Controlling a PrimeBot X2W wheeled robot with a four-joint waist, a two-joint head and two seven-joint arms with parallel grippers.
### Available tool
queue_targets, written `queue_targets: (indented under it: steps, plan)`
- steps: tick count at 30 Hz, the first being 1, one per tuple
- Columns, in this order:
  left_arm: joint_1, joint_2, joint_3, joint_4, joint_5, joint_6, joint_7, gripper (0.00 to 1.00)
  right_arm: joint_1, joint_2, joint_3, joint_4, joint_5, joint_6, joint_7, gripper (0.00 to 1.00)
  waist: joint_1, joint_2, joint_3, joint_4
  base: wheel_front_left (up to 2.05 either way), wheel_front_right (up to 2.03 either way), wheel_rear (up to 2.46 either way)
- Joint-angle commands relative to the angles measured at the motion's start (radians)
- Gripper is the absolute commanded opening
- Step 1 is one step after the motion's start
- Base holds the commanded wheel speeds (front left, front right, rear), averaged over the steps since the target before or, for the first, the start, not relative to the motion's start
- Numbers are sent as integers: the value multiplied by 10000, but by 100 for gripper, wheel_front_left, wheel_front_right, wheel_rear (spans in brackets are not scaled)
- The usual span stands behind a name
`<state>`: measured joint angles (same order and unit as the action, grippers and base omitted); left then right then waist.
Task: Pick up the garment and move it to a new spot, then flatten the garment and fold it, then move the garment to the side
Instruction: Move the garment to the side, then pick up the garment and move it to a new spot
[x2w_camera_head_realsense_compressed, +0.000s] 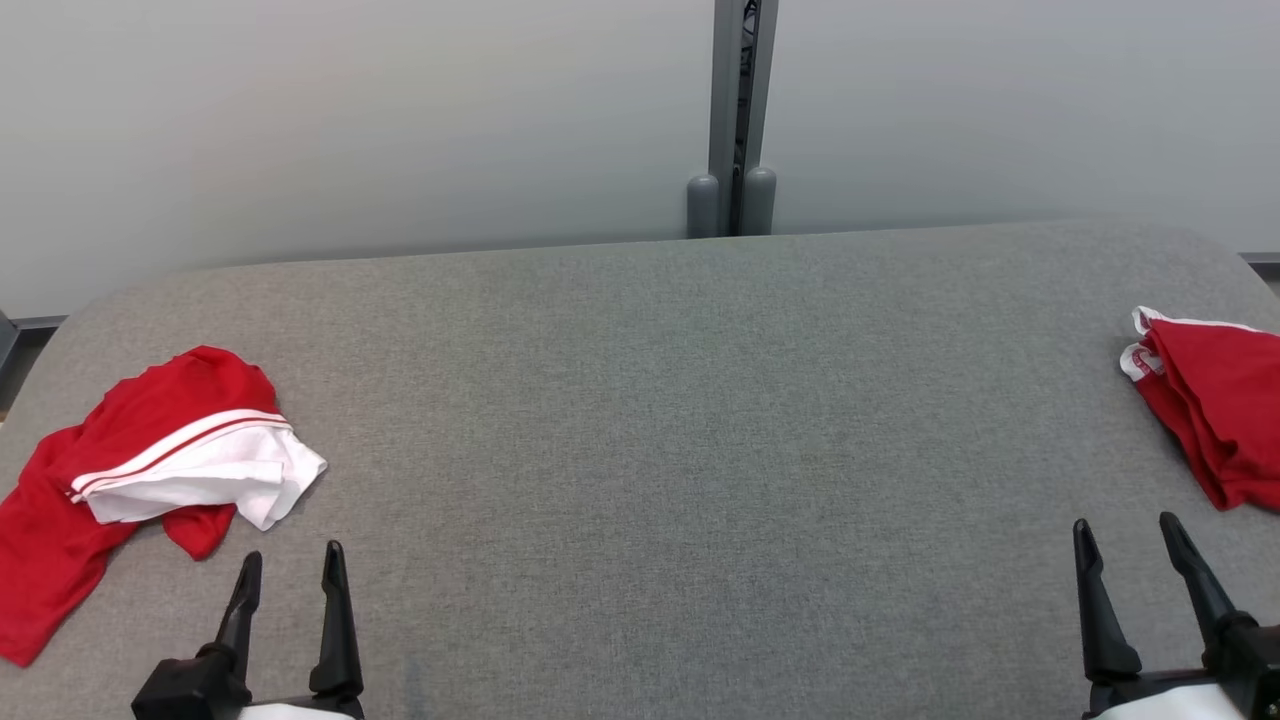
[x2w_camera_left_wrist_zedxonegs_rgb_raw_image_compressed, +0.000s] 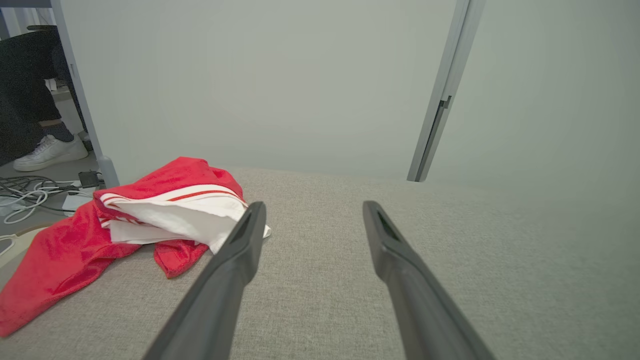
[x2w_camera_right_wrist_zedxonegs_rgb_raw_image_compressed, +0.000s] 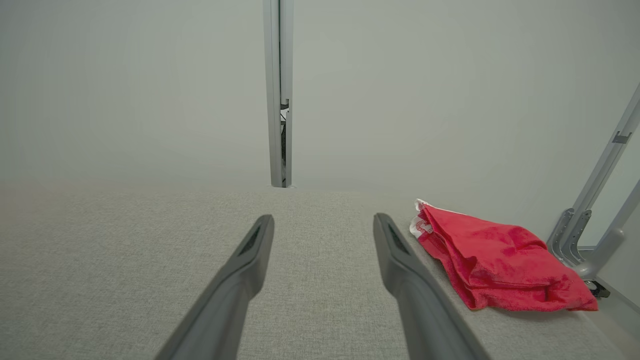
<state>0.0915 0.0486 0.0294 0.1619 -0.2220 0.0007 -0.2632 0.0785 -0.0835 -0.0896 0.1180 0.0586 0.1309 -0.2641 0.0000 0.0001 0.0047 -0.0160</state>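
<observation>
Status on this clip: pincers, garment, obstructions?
Left pincer open, empty. Right pincer open, empty. Crumpled red-and-white garment lies untouched at far left; folded red garment at far right. No obstruction.

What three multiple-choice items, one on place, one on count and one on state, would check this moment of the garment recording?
1. Where on the grey table does the crumpled red-and-white garment lie?
A. At the robot's left side
B. In the middle
C. At the far right corner

2. How many garments lie on the table?
A. One
B. Two
C. Four

3. How does the left gripper stand?
A. Shut on the garment
B. Open, holding nothing
C. Shut on nothing

Answers:
1 A: the head view shows it at the table's left side, just ahead of the left gripper.
2 B: a folded red garment lies at the right edge as well.
3 B: its fingers are spread, with bare table between them.
</observation>
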Motion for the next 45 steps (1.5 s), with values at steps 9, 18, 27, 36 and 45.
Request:
queue_targets:
  steps: [9, 18, 27, 36, 45]
  plan:
    - [79, 41, -212, 538, 253, -73, -20, 100, 326, 270, -124, 1, -122, -3, -3, 100, 0, -1, -111, 156, 0, 0, 0]
    - [-94, 39, -278, 836, 324, -181, -20, 100, 173, 309, -197, 49, -147, -3, -4, 100, 0, -1, -3, 219, 0, 0, 0]
    - [-240, 42, -340, 861, 324, -188, -20, 100, 252, 316, -189, 89, -66, -3, -5, 100, 0, -1, 65, 537, 0, 0, 0]
    - [-312, 42, -429, 624, 152, -104, -19, 100, 357, 315, 319, 93, 0, -3, -3, 100, 0, -1, -33, 2317, 0, 0, 0]
    - [126, 33, -462, 332, -66, 72, -19, 100, -90, 304, 1409, 319, 118, -3, -5, 100, 0, -1, -57, 3785, 0, 0, 0]
